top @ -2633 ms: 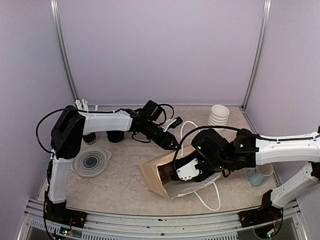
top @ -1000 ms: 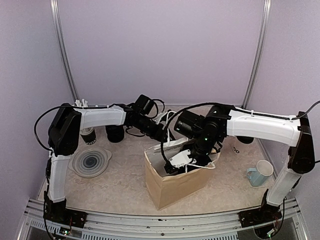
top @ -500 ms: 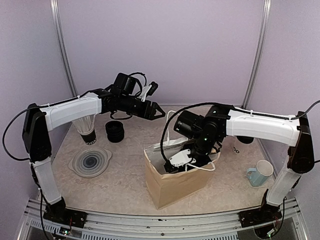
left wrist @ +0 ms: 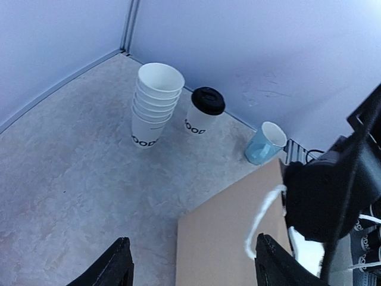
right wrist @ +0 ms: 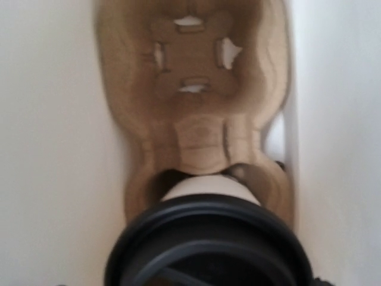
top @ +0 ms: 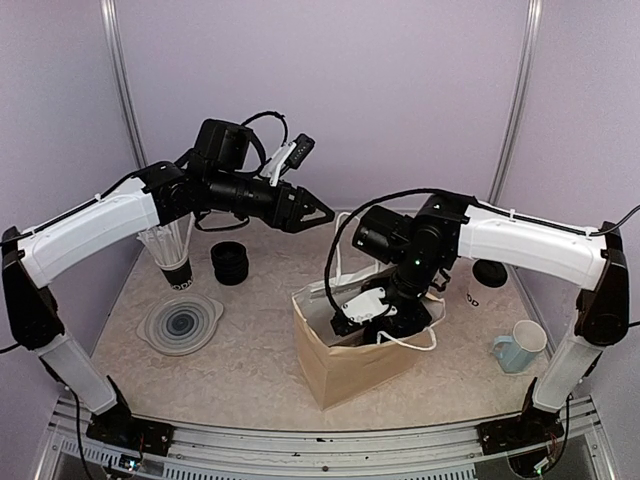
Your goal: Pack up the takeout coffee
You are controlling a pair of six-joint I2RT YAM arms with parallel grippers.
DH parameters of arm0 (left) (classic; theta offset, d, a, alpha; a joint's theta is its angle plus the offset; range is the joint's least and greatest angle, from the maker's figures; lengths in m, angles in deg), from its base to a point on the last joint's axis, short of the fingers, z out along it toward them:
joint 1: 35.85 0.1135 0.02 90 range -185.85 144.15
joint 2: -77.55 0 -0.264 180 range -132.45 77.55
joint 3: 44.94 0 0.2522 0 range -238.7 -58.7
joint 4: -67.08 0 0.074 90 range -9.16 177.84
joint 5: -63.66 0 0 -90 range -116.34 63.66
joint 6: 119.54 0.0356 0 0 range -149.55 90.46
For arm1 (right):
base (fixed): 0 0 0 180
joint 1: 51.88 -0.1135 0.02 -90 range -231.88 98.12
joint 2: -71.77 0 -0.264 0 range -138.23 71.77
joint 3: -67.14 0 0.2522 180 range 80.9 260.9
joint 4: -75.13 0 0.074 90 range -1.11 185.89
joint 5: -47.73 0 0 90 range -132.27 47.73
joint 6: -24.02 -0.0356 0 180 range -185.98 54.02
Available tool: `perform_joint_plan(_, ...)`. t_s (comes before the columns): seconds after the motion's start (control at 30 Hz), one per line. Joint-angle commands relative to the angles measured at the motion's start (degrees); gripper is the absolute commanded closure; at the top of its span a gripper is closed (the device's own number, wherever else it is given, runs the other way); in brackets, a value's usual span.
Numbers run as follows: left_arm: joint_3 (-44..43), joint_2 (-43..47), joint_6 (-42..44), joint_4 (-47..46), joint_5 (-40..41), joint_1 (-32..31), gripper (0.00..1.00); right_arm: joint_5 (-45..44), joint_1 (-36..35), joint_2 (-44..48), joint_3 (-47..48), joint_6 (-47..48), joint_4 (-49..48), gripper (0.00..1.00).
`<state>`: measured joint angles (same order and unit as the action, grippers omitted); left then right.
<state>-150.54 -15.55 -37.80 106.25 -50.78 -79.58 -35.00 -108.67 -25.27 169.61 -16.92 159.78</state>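
A brown paper bag stands upright mid-table. My right gripper reaches down into it. The right wrist view shows a cardboard cup carrier in the bag and one takeout coffee cup, black lid up, in its near slot. The lid fills the bottom of that view and hides my fingers. The second lidded cup stands behind the right arm, and also shows in the left wrist view. My left gripper hangs open and empty above the table, left of the bag.
A stack of lidless white cups and a light blue mug stand to the right. At the left are a cup of stirrers, a stack of black lids and a clear round lid. White bag handles hang loose.
The bag went from lying to standing. My left arm has lifted up and back from the bag's rim, gripper open. My right gripper stays inside the bag, slightly higher.
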Motion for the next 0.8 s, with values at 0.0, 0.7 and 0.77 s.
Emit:
perform_joint_plan(0.0, 1.69, 1.34, -0.36, 0.01, -2.77, -2.81, 0.31, 2.08, 0.54, 2.42, 3.63, 1.46, 2.31, 0.13)
perform_joint_plan(0.7, -5.87, -7.54, -0.61, -2.67, 0.06, -4.32, 1.0, 5.32, 5.45, 4.68, 5.24, 5.23, 0.14, 0.15)
perform_joint_plan(0.77, -6.6, -7.95, 0.28, -1.66, 1.69, -3.19, 1.0, 7.52, 5.78, 5.46, 5.7, 6.33, 0.66, 0.14)
